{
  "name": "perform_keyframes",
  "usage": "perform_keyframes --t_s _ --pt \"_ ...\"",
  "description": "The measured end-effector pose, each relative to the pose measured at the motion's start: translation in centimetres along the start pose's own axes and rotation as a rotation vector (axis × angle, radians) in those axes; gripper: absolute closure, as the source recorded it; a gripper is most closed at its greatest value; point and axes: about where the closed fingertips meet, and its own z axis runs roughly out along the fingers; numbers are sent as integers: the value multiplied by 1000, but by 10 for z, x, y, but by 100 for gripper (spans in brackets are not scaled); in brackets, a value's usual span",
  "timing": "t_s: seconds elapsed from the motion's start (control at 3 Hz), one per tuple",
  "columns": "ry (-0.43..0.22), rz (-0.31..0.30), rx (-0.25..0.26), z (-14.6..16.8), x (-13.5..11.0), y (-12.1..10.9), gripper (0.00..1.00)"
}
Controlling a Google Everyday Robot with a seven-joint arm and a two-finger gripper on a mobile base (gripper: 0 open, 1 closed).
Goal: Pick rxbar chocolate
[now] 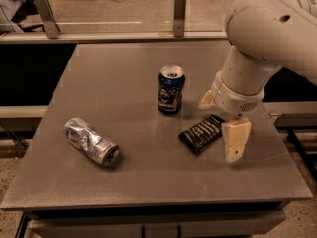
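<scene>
The rxbar chocolate point(202, 133) is a flat black bar with pale lettering, lying at an angle on the grey table point(124, 83), right of centre. My gripper point(221, 120) hangs from the big white arm just right of the bar's right end. It is open, with one cream finger point(236, 139) at the near side and the other point(207, 99) at the far side. The bar lies free, just left of the line between the two fingers.
An upright blue can point(171, 89) stands just behind and left of the bar. A crushed silver can point(91, 141) lies on its side at the left. A rail with metal posts point(180, 5) runs behind the table. The table's right edge is close to the gripper.
</scene>
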Motion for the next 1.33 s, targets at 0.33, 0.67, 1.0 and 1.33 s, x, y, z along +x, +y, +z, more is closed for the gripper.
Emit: perform_keyframes --t_s 0.33,0.67,1.0,1.33 --pt "0 0 2 0 -1 0 42" --pt "1 -1 4 0 -1 0 65" --pt "1 -2 5 0 -1 0 88" --pt "-17 -2 13 -2 -2 1 100"
